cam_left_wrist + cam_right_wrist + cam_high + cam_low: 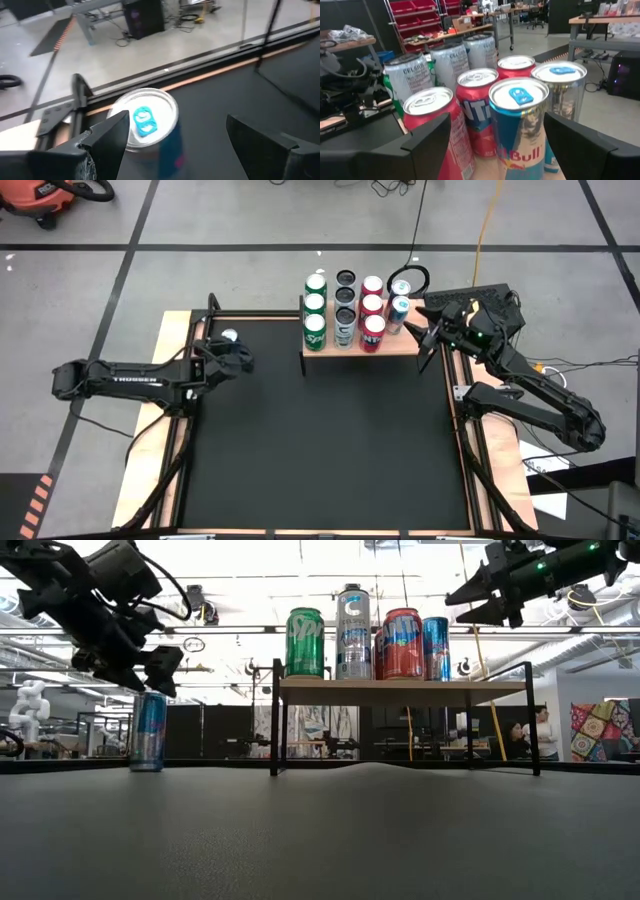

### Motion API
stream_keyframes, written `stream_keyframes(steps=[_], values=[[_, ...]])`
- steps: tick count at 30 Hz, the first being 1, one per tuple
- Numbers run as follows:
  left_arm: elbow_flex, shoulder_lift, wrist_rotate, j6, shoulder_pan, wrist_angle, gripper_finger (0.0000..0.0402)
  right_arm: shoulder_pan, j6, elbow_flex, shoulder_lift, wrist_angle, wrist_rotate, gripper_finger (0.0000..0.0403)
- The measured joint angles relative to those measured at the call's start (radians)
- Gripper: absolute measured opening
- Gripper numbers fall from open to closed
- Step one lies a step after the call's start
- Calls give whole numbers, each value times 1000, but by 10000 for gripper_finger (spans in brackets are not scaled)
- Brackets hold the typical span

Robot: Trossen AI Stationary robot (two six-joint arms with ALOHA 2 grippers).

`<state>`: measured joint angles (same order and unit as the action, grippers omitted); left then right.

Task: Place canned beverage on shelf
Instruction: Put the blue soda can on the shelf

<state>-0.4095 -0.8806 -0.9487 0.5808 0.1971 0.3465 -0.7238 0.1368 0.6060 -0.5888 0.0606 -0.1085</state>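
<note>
Currently, the left gripper (240, 360) is held with its fingers (112, 137) spread apart, hovering just above a blue can (150, 125) that stands upright on the black mat (320, 440), well to the left of the shelf (400, 345); the can's silver top and blue pull tab are seen between the two dark fingers, and nothing is grasped. In the low view the gripper (150, 665) is seen just over the top of this can (148, 732), apart from it.

The right gripper (425, 330) is likewise held released, its fingers (427, 145) wide, raised at the right end of the shelf. Directly before it, a blue energy-drink can (520, 130) is seen standing upright on the wooden plank, with a second blue-tabbed can (560, 85) just behind it. Nothing is gripped.

On the shelf, further from the right gripper, cans are set in rows: red cans (372, 308) beside the blue ones, dark and silver cans (345, 305) in the middle row, and green cans (315, 305) at the left end. From the low view the shelf top (400, 690) is seen raised on thin black legs (276, 720) above the mat.
</note>
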Motion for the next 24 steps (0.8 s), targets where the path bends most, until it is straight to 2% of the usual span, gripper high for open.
stream_keyframes(steps=[4,9,12,18,24], values=[[0,4,-7,21,6,6,334,0,-1,0,0,33,1,308],[-4,9,18,18,-1,13,375,0,1,0,0,30,1,308],[3,10,-8,83,28,72,395,0,6,0,0,27,0,308],[28,10,-28,111,63,54,396,0,8,0,0,27,-1,308],[27,11,34,89,63,1,396,0,5,0,0,24,-21,308]])
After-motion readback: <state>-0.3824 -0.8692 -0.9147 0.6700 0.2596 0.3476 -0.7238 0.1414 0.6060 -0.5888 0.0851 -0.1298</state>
